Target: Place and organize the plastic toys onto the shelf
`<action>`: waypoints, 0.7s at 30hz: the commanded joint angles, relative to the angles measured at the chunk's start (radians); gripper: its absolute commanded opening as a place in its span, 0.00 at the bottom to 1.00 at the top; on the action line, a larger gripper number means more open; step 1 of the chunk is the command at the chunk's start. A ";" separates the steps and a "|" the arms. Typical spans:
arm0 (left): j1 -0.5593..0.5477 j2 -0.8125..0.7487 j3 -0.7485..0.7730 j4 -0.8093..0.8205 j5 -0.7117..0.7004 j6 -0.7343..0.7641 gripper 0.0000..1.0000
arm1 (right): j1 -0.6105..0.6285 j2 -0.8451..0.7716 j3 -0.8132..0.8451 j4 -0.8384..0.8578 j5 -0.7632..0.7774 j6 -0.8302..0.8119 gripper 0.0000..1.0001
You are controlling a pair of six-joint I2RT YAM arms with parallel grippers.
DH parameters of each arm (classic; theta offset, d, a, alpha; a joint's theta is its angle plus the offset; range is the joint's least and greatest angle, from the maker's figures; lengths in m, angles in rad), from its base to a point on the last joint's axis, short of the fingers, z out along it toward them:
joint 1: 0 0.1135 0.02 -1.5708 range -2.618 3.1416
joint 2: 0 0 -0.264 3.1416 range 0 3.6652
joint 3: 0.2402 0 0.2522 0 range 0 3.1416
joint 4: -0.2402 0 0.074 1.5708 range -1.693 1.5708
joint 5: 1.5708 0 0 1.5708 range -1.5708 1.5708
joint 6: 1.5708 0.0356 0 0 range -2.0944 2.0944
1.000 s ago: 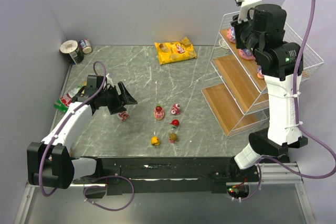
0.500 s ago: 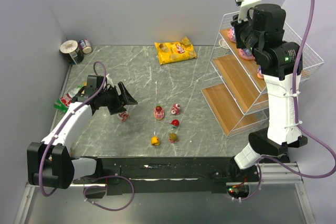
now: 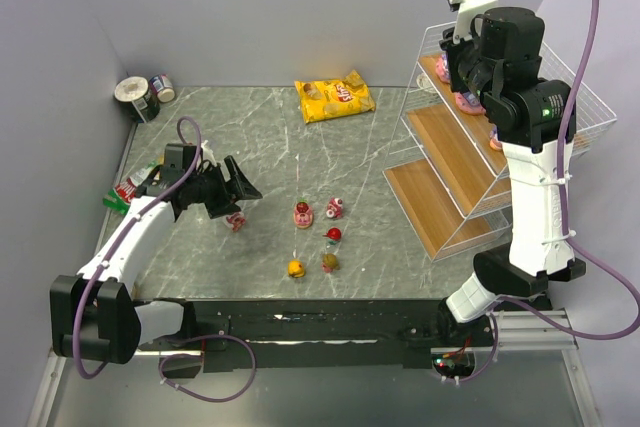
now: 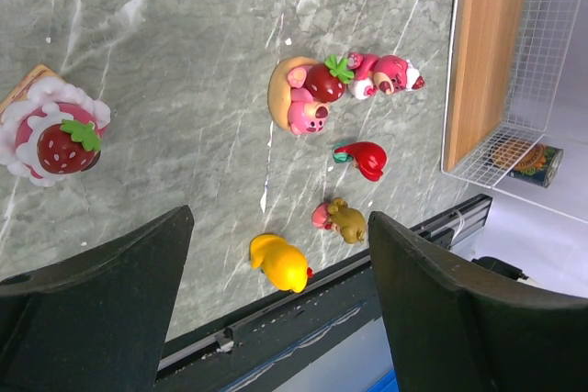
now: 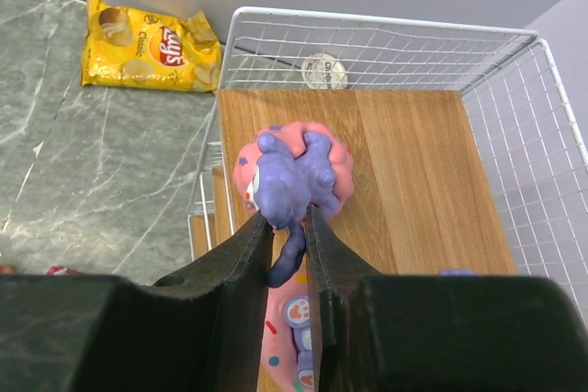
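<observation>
My right gripper (image 5: 287, 227) is shut on the dangling end of a purple bunny (image 5: 289, 176), which sits on its pink donut base on the top board of the shelf (image 5: 413, 172). A second bunny toy (image 5: 292, 341) lies just below it. My left gripper (image 4: 278, 227) hangs open and empty over the table, with a strawberry cake toy (image 4: 50, 140) to its left. Ahead lie a pink bear donut (image 4: 308, 98), a pink figure (image 4: 386, 72), a red cherry (image 4: 366, 158), an olive piece (image 4: 344, 220) and a yellow piece (image 4: 280, 262).
A yellow chip bag (image 3: 334, 99) lies at the back of the table. Two cans (image 3: 138, 97) stand in the far left corner, and a green snack bag (image 3: 125, 192) lies by the left wall. Another can (image 5: 324, 71) stands behind the shelf.
</observation>
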State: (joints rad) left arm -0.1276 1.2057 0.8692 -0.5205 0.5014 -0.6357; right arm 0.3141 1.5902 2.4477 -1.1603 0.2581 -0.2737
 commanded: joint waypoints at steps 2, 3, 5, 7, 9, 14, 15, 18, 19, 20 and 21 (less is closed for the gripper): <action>0.003 -0.034 -0.012 0.011 0.029 0.016 0.83 | -0.006 -0.007 0.019 0.063 0.021 0.001 0.29; 0.002 -0.035 -0.013 0.013 0.029 0.016 0.83 | -0.007 -0.007 0.017 0.065 0.021 -0.001 0.29; 0.003 -0.035 -0.016 0.013 0.031 0.016 0.83 | -0.007 -0.007 0.016 0.063 0.023 -0.001 0.30; 0.003 -0.037 -0.016 0.011 0.032 0.014 0.83 | -0.007 -0.006 0.016 0.063 0.017 0.004 0.30; 0.003 -0.041 -0.018 0.013 0.032 0.016 0.83 | -0.007 -0.004 0.017 0.065 0.016 0.007 0.30; 0.003 -0.044 -0.015 0.005 0.032 0.021 0.83 | -0.007 -0.003 0.019 0.077 0.017 0.001 0.34; 0.003 -0.043 -0.015 0.005 0.031 0.021 0.83 | -0.007 -0.004 0.017 0.080 0.013 -0.005 0.34; 0.003 -0.046 -0.016 0.004 0.035 0.022 0.83 | -0.007 -0.010 0.010 0.097 0.009 -0.015 0.36; 0.003 -0.046 -0.016 0.002 0.035 0.022 0.83 | -0.007 -0.009 0.010 0.100 0.007 -0.018 0.36; 0.003 -0.047 -0.016 0.004 0.034 0.022 0.83 | -0.007 -0.009 0.008 0.103 0.004 -0.019 0.36; 0.003 -0.049 -0.016 0.004 0.037 0.024 0.83 | -0.007 -0.009 0.008 0.106 0.001 -0.019 0.36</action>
State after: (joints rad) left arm -0.1276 1.1870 0.8543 -0.5213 0.5114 -0.6312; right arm 0.3138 1.5902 2.4477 -1.1133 0.2676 -0.2817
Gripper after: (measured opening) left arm 0.831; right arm 0.354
